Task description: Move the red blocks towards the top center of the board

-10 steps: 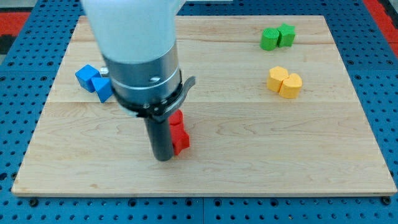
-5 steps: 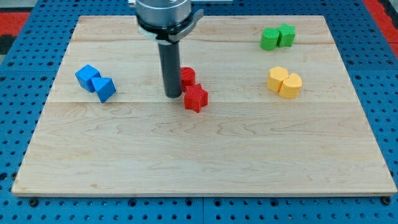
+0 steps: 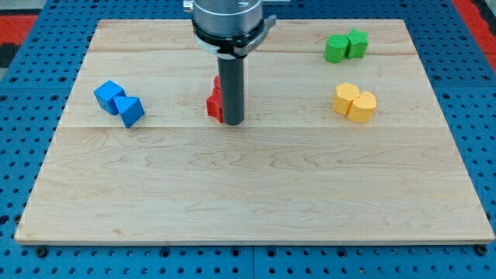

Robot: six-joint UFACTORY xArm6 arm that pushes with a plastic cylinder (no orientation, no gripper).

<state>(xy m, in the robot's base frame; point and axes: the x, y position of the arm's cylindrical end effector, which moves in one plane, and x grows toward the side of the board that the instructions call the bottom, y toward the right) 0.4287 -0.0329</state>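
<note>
Just left of my tip, touching it, sit the red blocks, half hidden.

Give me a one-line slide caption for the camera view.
My tip sits against the right of the red blocks, mid-board, with blue blocks left, green and yellow right.

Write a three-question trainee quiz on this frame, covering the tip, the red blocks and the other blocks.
1. True or false: my tip is left of the red blocks.
2. Which pair is nearest the view's top right? A blue blocks B green blocks C yellow blocks
3. The rod hides part of the ____ blocks.

Key: 1 false, it is at their right edge; 2 B; 3 red.
</note>
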